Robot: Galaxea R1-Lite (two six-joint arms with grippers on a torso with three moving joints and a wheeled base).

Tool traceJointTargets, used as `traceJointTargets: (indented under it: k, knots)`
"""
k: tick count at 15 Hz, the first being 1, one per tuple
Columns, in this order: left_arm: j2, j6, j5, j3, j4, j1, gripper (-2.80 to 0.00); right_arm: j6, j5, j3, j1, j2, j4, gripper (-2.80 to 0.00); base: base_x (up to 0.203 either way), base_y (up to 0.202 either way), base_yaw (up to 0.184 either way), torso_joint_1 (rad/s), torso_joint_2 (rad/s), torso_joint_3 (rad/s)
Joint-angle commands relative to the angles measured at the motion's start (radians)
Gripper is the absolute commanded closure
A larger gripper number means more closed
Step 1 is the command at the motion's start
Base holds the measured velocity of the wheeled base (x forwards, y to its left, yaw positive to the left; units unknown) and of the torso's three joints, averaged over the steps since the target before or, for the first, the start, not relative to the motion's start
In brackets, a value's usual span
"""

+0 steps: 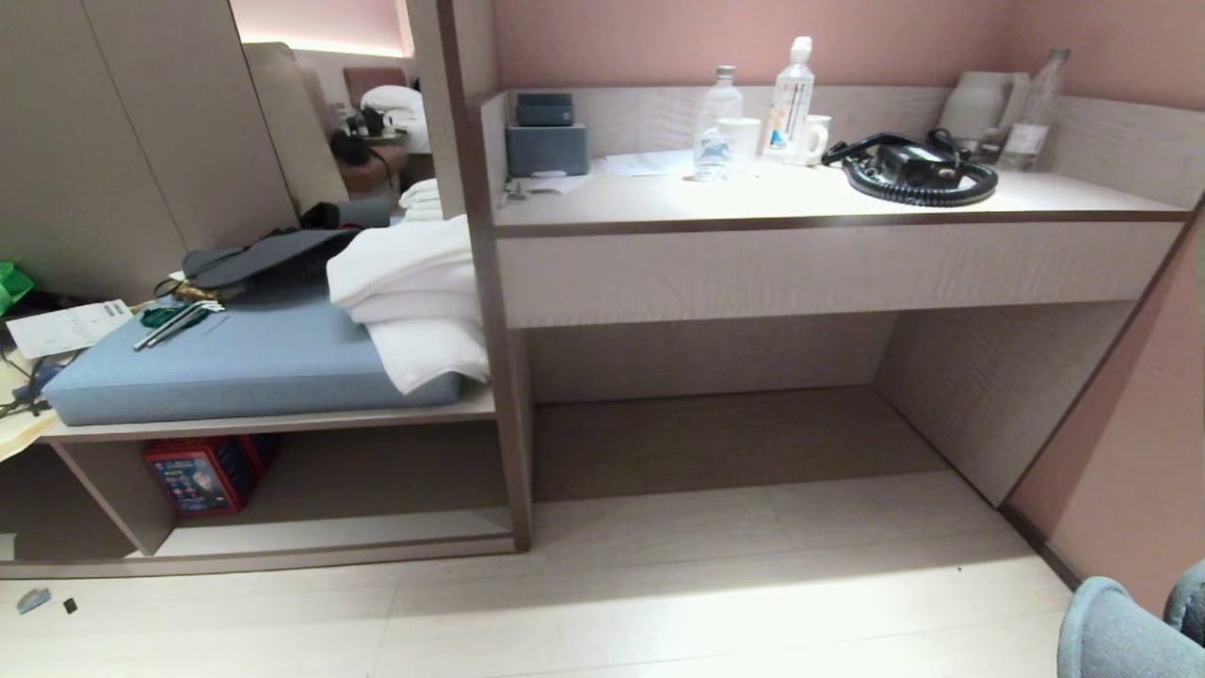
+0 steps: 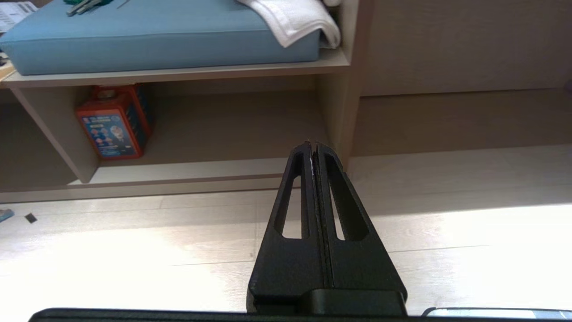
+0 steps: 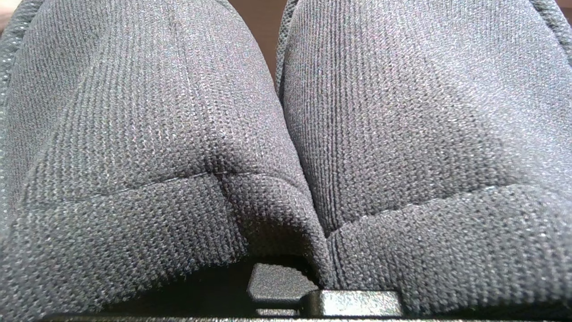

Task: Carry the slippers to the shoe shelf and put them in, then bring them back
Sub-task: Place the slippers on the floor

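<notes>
The slippers (image 3: pixel 147 134) fill the right wrist view: two dark grey knitted bands side by side, the second one (image 3: pixel 424 125) pressed against the first. They sit over my right gripper, whose fingers are buried in the fabric where the bands meet; only its black base (image 3: pixel 281 284) shows. The shoe shelf (image 1: pixel 329 539) is the low cubby under the bench at the left, with a pale raised base board (image 2: pixel 178 172). My left gripper (image 2: pixel 313 144) hangs shut and empty above the floor in front of that cubby's right post. Neither arm shows in the head view.
A red box (image 1: pixel 202 471) stands in the cubby's left end. Above lie a blue cushion (image 1: pixel 245 363) and white towels (image 1: pixel 414 292). The desk counter (image 1: pixel 810 202) holds bottles, mugs and a corded dryer over a floorless recess (image 1: pixel 715 433). A grey chair (image 1: pixel 1120 631) is near right.
</notes>
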Motion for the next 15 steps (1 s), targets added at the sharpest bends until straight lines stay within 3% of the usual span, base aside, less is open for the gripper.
traceJointTargets:
  k: [1, 6, 15]
  knots:
    - [0.000, 0.000, 0.000, 0.000, 0.000, 0.000, 0.00, 0.000, 0.001, 0.002, 0.000, 0.000, 0.000, 0.00, 0.000, -0.197, 0.003, 0.003, 0.00, -0.002]
    - [0.000, 0.000, 0.000, 0.000, 0.000, 0.000, 0.00, 0.000, 0.000, 0.000, 0.000, 0.000, 0.000, 0.00, 0.000, -0.162, 0.003, 0.003, 0.00, 0.004]
    - [0.000, 0.000, 0.000, 0.000, -0.001, 0.000, 0.00, 0.001, 0.000, 0.002, 0.000, 0.000, 0.000, 0.00, 0.000, 0.000, 0.000, 0.000, 0.00, -0.006]
